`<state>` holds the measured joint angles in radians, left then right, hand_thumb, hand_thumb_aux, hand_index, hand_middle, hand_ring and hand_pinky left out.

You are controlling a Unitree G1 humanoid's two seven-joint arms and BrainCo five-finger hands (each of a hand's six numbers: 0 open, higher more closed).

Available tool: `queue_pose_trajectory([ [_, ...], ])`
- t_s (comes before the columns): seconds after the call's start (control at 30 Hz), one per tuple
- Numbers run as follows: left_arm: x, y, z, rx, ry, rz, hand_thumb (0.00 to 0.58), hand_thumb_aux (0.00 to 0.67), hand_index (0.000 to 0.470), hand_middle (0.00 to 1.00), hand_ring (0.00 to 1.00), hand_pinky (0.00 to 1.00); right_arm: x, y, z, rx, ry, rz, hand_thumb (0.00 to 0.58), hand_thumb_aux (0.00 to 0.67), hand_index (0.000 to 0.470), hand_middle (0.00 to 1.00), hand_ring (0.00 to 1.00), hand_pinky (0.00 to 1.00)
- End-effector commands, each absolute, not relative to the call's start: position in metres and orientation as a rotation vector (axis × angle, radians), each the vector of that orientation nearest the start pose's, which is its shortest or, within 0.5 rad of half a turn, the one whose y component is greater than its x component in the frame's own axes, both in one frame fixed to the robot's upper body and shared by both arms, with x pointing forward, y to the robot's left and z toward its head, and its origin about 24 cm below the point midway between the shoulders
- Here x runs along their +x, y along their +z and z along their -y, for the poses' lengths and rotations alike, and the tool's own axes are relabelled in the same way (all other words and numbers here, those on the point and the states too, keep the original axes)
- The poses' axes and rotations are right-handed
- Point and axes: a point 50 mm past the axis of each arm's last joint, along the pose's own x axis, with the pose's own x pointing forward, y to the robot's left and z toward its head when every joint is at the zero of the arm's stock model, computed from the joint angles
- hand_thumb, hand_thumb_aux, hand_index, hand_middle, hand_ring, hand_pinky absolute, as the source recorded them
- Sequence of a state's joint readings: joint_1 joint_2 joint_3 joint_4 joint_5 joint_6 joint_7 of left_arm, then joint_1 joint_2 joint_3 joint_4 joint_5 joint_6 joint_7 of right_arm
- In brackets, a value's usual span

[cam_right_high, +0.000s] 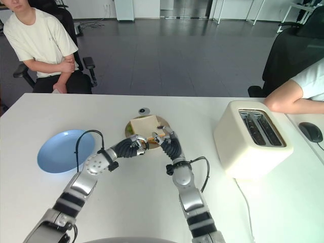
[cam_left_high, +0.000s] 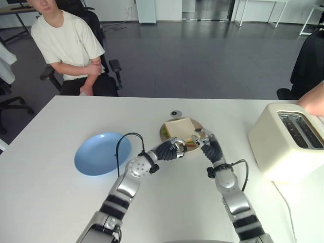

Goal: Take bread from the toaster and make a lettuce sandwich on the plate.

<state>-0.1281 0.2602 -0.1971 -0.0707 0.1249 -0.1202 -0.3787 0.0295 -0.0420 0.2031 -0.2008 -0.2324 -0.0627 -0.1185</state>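
A pale slice of bread (cam_left_high: 178,126) lies on a small round brown plate (cam_left_high: 165,132) at the table's middle, with a bit of green showing at the plate's left rim. My left hand (cam_left_high: 169,149) and my right hand (cam_left_high: 205,139) meet at the near edge of this plate, one on each side, close to the bread's front corner. A cream toaster (cam_left_high: 288,142) stands at the right with both slots (cam_right_high: 260,126) empty. An empty blue plate (cam_left_high: 103,153) sits to the left of my left arm.
A small round dark object (cam_left_high: 175,114) lies just behind the brown plate. A person's forearm (cam_right_high: 293,98) rests behind the toaster, and a black mouse (cam_right_high: 310,130) lies to its right. The toaster's cable (cam_left_high: 291,207) runs toward the front edge.
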Motion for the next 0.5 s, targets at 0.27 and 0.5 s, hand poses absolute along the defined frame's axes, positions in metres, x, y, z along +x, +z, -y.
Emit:
queue_pose_trajectory([
  [0.27, 0.157, 0.097, -0.191, 0.051, -0.241, 0.238, 0.0, 0.0, 0.0, 0.0, 0.0, 0.0, 0.135, 0.072, 0.19, -0.025, -0.032, 0.171, 0.0, 0.0, 0.0, 0.0, 0.0, 0.0],
  [0.5, 0.152, 0.081, -0.197, 0.059, -0.169, 0.223, 0.0, 0.0, 0.0, 0.0, 0.0, 0.0, 0.122, 0.044, 0.197, -0.082, -0.037, 0.107, 0.0, 0.0, 0.0, 0.0, 0.0, 0.0],
])
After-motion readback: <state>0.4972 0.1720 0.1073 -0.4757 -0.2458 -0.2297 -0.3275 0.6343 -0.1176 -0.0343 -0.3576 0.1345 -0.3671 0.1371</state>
